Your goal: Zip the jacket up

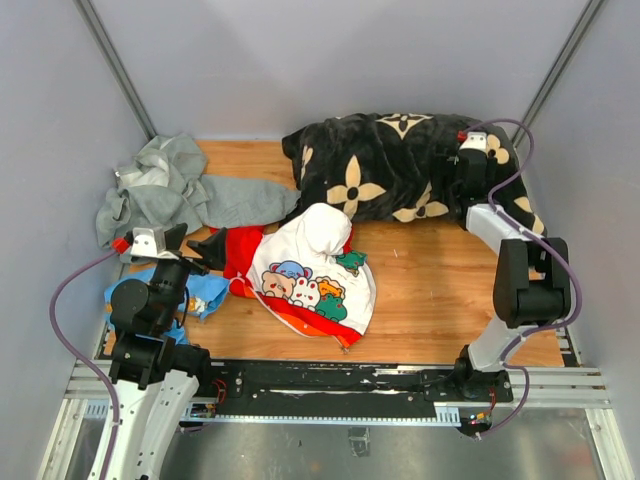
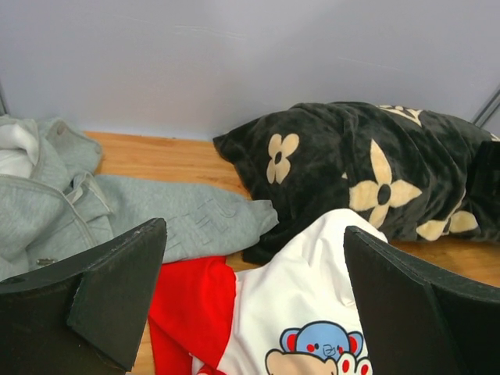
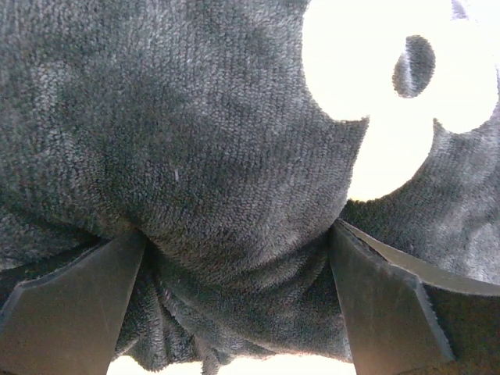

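The jacket [image 1: 315, 270] lies crumpled at the table's middle left, with its white cartoon panel up, red parts at its left and a striped hem at the front. It also shows in the left wrist view [image 2: 312, 289]. No zipper shows in any view. My left gripper [image 1: 205, 248] is open and empty just left of the jacket's red part, and the jacket lies between and beyond its fingers [image 2: 254, 230]. My right gripper [image 1: 452, 170] is at the back right, pressed into a black fleece blanket [image 3: 195, 117]. Its jaws stand wide with a bunched fold between them [image 3: 238, 242].
The black blanket with beige flowers [image 1: 390, 170] fills the back of the table and touches the jacket's top. A grey hooded sweatshirt [image 1: 175, 195] lies at the back left. A small light-blue garment [image 1: 205, 293] lies under my left arm. Grey walls enclose the table.
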### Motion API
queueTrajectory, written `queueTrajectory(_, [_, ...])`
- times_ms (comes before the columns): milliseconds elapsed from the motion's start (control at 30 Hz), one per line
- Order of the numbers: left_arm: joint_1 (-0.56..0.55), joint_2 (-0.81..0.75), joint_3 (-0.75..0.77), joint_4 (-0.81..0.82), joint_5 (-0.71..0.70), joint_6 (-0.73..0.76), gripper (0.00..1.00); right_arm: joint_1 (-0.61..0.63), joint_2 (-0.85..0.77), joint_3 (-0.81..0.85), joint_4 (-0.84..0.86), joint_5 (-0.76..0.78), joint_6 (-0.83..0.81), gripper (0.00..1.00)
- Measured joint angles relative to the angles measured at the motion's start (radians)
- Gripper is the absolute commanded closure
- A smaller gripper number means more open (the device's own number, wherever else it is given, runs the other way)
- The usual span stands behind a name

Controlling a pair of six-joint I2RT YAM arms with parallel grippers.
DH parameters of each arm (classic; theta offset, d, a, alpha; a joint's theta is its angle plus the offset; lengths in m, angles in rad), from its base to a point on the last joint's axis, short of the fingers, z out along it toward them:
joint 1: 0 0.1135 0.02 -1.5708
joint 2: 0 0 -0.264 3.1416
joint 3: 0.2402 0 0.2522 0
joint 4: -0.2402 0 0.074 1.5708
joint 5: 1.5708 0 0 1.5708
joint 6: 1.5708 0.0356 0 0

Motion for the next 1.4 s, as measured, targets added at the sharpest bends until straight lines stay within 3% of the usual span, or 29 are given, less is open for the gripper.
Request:
queueTrajectory(367, [0.000, 0.043, -0.003, -0.001, 0.031, 0.000, 0.00, -0.024, 0.034, 0.096, -0.092, -0.056, -0.027, 0.02])
queueTrajectory(733, [-0.002, 0.233, 0.105, -0.086, 0.066, -0.109, 0.01, 0.016, -0.309, -0.071, -0.293, -0.149, 0.093, 0.02])
queueTrajectory(1033, [-0.020, 0.323, 0.076, -0.117, 0.145, -0.247, 0.01, 0.250, -0.531, -0.227, -0.396, -0.191, 0.110, 0.02])
queueTrajectory(1400, [-0.150, 0.325, -0.209, -0.043, 0.119, -0.418, 0.02, 0.664, -0.558, -0.324, -0.386, -0.220, 0.101, 0.02])
